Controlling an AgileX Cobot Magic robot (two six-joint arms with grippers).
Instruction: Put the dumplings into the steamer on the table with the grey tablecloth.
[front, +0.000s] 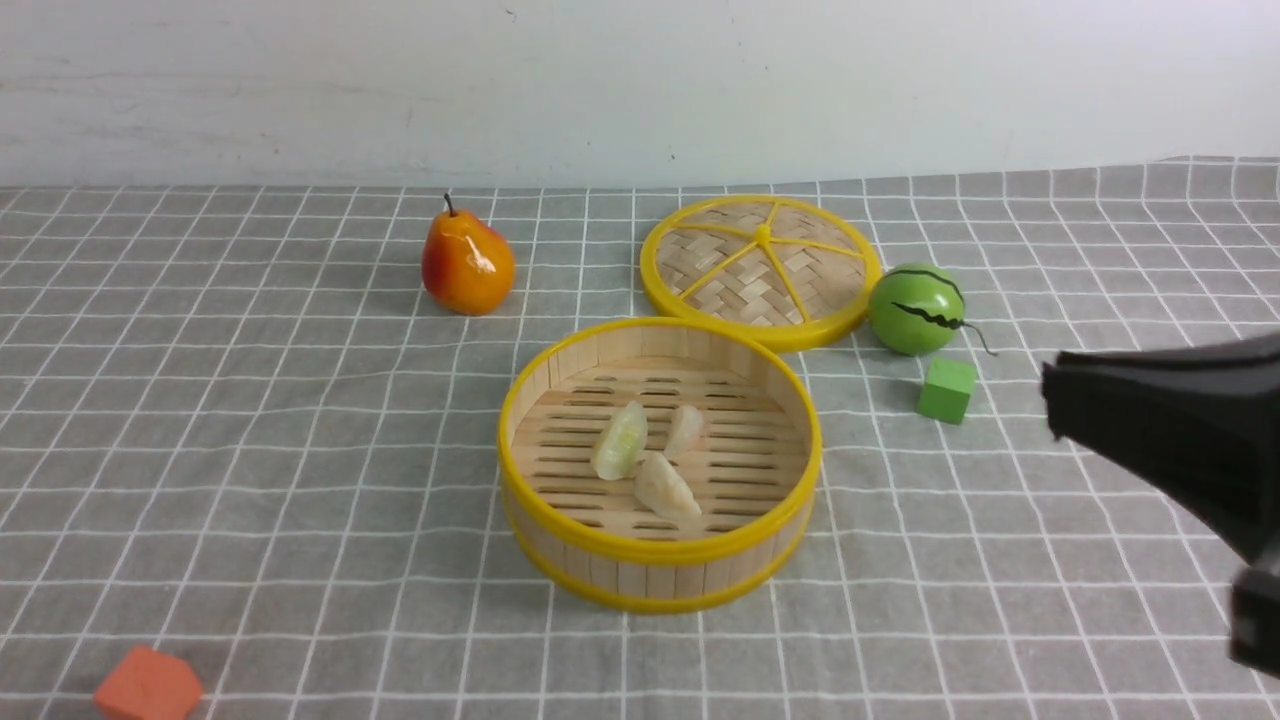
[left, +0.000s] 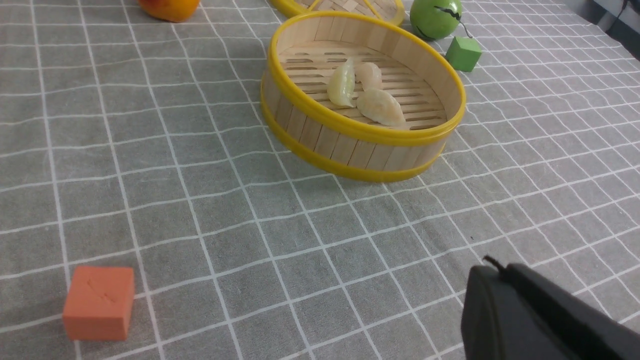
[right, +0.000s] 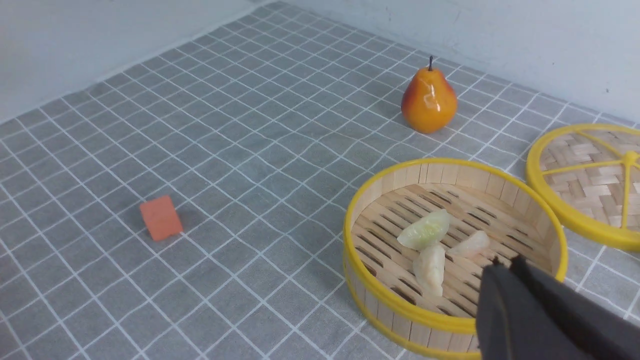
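Three dumplings (front: 665, 487), long axes askew in the steamer (front: 660, 548), both claws (right: 507, 261) pressed together.

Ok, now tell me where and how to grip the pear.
I'd close across the widest part of the pear's rounded body, coming from above with fingers on either side; it stands stem up, and that thin stem looks a poor hold.

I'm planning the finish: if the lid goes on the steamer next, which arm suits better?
Probably the right: the lid lies behind the steamer, toward the robot's right, and that arm's empty.
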